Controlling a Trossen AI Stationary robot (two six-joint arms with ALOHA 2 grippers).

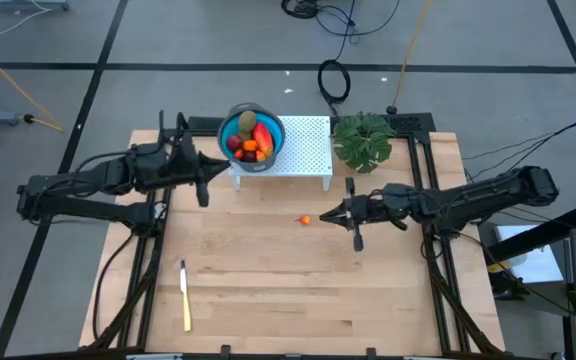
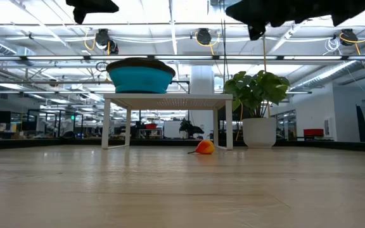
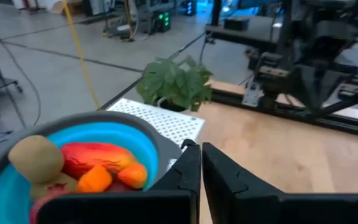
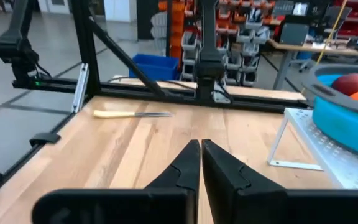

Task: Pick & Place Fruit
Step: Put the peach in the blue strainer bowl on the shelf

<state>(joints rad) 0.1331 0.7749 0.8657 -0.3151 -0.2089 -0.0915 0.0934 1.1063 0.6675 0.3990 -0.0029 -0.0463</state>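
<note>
Two arms hover, pincers closed and empty.
Left gripper (image 1: 204, 190) sits just beside the blue bowl (image 1: 271, 150) of fruit (image 1: 249, 142); right gripper (image 1: 356, 232) hangs farther from it, near a stray orange piece (image 1: 306, 220).

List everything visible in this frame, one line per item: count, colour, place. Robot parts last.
bowl: one, blue with grey rim, on the stand, holding fruit.
fruit: several, red, orange and olive-brown, in the bowl.
stray fruit: one, orange, on the table in front of the stand.
stand: one, white perforated, rear centre of the table.
plant: one, green in a white pot, right of the stand.
knife: one, cream-yellow, front left.
table: one, light wood.
left claw: one, dark, shut, empty, left of the stand.
right claw: one, dark, shut, empty, right of the stray fruit.
</note>
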